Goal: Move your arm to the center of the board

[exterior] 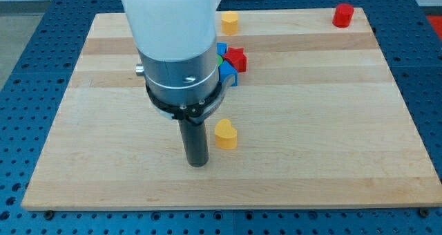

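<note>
My tip [198,164] rests on the wooden board [324,124], below and left of the board's middle. A yellow heart-shaped block [225,135] lies just right of the tip, a small gap apart. Above it, a cluster sits partly hidden behind the arm: a red star-shaped block [236,59], a blue block [228,74] and a sliver of a green block [223,63]. A yellow block [229,22] lies near the board's top edge. A red cylinder block [343,15] stands at the top right corner.
The arm's white and silver body [176,48] hides the board's upper left middle. A blue perforated table [428,69] surrounds the board.
</note>
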Robot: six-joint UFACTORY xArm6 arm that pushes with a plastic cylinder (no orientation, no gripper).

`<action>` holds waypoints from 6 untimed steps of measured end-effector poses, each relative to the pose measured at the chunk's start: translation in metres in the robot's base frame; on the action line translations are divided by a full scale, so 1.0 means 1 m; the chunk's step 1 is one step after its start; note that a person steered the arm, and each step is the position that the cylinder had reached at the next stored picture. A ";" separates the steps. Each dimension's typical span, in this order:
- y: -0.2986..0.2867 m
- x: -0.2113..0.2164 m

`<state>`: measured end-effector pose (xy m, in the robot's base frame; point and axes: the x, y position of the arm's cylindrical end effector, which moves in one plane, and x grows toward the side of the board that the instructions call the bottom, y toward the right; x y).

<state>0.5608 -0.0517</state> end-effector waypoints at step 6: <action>0.002 0.043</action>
<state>0.6035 -0.0498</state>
